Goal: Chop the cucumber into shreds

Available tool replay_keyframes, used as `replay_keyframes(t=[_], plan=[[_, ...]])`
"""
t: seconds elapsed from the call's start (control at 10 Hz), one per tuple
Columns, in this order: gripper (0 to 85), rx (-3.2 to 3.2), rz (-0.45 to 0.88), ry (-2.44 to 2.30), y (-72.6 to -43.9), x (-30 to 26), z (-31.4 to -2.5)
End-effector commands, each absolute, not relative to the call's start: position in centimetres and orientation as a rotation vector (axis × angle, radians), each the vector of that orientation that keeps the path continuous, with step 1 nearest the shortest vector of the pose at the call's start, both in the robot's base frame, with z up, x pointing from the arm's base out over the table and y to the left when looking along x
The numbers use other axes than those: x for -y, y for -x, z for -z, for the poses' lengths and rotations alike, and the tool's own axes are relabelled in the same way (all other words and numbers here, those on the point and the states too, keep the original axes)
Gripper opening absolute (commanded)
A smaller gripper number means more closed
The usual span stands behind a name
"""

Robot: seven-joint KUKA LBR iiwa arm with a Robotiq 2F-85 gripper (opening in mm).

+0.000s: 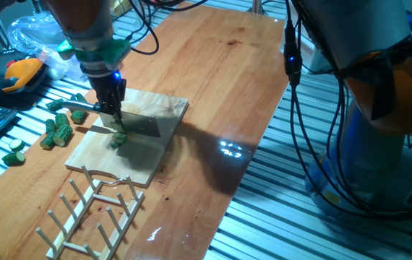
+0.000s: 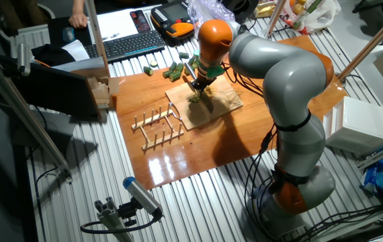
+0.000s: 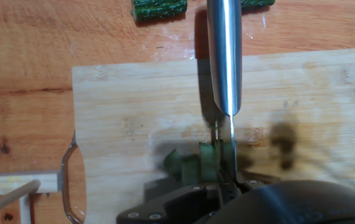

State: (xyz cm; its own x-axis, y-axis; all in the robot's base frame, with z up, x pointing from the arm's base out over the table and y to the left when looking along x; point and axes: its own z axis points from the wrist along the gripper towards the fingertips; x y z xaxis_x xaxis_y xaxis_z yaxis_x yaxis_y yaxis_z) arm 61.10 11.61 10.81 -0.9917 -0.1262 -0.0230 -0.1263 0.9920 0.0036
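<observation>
The cucumber (image 3: 193,165) lies near the middle of the wooden board (image 3: 134,112) as a small cluster of green pieces, pale inside with dark rind. My gripper (image 1: 110,101) hangs right over it, shut on a steel knife (image 1: 138,127). The blade stands edge-down on the board, touching the cucumber (image 1: 120,136) pieces on their right side in the hand view. There the knife (image 3: 225,56) shows as a shiny bar narrowing to a thin blade line, with my gripper (image 3: 227,185) dark at the bottom edge. In the other fixed view my gripper (image 2: 201,83) stands above the cucumber (image 2: 196,99).
A heap of larger dark-green knobbly chunks (image 1: 60,128) lies left of the board (image 1: 164,108), with two more chunks (image 1: 14,152) nearer the table edge. A wooden peg rack (image 1: 94,213) stands just in front of the board. A keyboard (image 2: 128,44) and an orange tool (image 1: 19,72) lie off the tabletop.
</observation>
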Motion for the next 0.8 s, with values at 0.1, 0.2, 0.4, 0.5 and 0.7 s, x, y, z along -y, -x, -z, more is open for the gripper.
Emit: replay_keyframes(t=[0.1,0.2,0.4,0.5,0.7], plan=[[0.0,-3.11,0.0,0.204,-61.04,-11.45,-10.9],[0.0,-3.11,0.002,0.204,-61.03,-11.44,-10.91],[0.0,-3.107,0.015,0.209,-60.99,-11.34,-10.91],[0.0,-3.111,0.0,0.206,-61.01,-11.41,-10.89],[0.0,-3.109,0.015,0.209,-61.0,-11.28,-10.95]])
